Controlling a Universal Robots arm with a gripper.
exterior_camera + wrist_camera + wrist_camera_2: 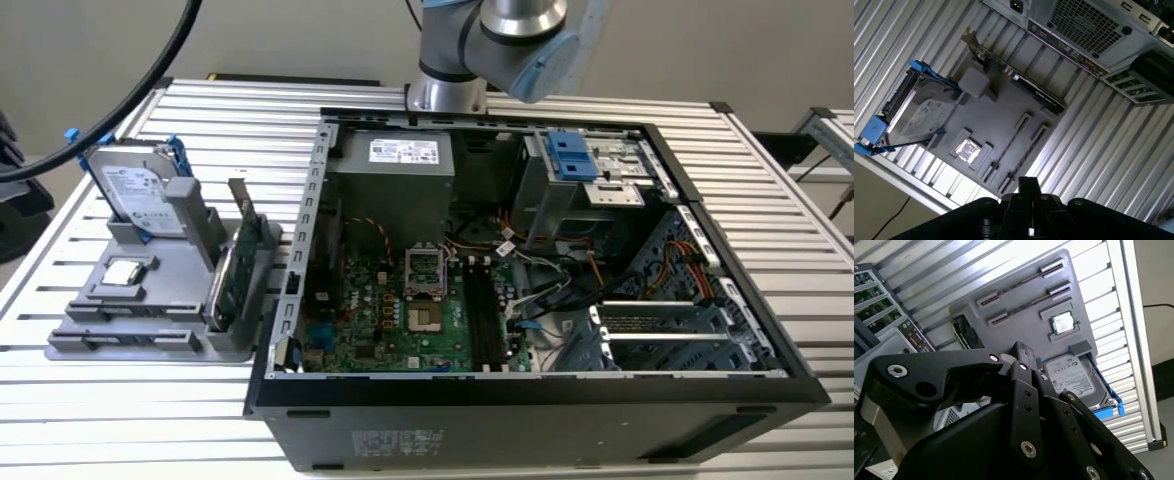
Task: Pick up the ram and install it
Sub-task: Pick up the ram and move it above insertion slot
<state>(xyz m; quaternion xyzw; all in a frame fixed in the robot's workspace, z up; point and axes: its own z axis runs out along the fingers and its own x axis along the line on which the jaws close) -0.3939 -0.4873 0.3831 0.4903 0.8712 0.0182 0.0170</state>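
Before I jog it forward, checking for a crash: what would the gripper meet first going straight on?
Probably the flat grey holder tray, near its long narrow slots; the black gripper points there in the first wrist view, though depth is unclear.

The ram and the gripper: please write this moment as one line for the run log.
gripper: above gray holder | ram: on edge in holder slot, not picked | computer case: open

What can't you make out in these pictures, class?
- Arm: cut off by the exterior view's top edge.
- Hard drive: in the second wrist view, the gripper hides part of it.
- Ram: in the first wrist view, the long slots of the grey holder are too thin to tell what they hold.
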